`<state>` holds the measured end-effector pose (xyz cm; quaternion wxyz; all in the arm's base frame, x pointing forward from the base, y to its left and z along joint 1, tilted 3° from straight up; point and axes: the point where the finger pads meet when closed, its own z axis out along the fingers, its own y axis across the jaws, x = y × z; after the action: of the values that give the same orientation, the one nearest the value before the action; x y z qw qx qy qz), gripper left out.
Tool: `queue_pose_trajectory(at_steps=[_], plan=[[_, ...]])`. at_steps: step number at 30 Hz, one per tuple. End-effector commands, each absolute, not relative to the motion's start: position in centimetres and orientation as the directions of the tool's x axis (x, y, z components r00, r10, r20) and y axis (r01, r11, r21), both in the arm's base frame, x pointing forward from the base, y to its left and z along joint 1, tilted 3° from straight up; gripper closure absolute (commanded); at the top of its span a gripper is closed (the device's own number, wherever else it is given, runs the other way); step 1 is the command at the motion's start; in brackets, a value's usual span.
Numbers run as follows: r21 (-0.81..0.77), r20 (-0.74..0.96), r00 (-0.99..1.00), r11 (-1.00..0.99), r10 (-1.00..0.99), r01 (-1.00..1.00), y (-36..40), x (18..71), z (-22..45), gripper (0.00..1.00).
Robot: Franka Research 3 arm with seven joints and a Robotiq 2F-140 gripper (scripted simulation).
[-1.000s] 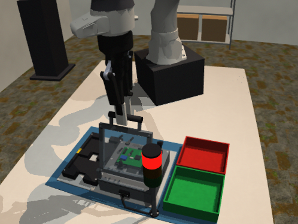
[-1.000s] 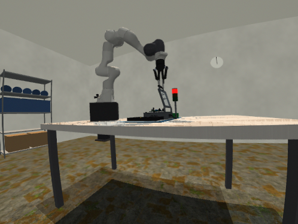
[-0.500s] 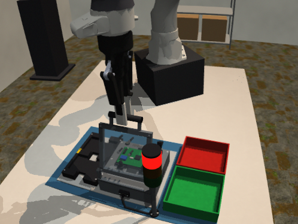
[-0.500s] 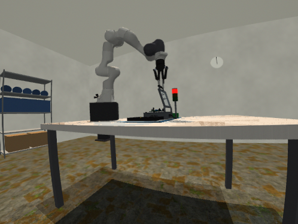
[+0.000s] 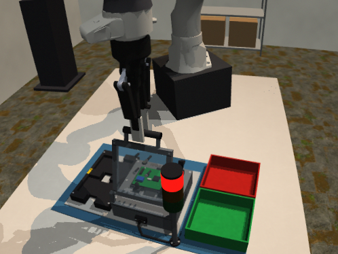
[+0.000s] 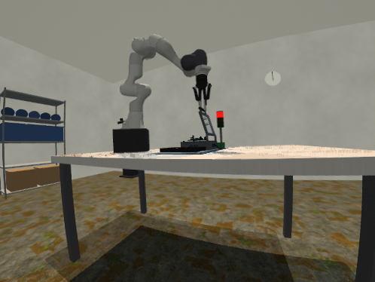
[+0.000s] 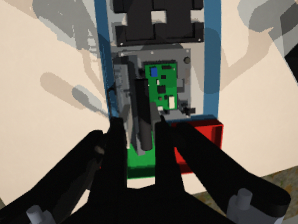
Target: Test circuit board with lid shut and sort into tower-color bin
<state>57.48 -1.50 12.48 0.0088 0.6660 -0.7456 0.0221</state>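
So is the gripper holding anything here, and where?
The jaws straddle the black handle bar of the raised clear tester lid; whether they clamp it cannot be told.
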Motion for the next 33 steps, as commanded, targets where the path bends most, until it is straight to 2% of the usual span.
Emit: queue_pose_trajectory(at_steps=[1, 33], plan=[[-0.034, 0.041, -0.114, 0.112, -0.993, -0.993, -1.52, 57.96, 12.66, 0.84], [-0.034, 0.041, -0.114, 0.112, -0.993, -0.993, -1.44, 57.75, 12.44, 0.84]])
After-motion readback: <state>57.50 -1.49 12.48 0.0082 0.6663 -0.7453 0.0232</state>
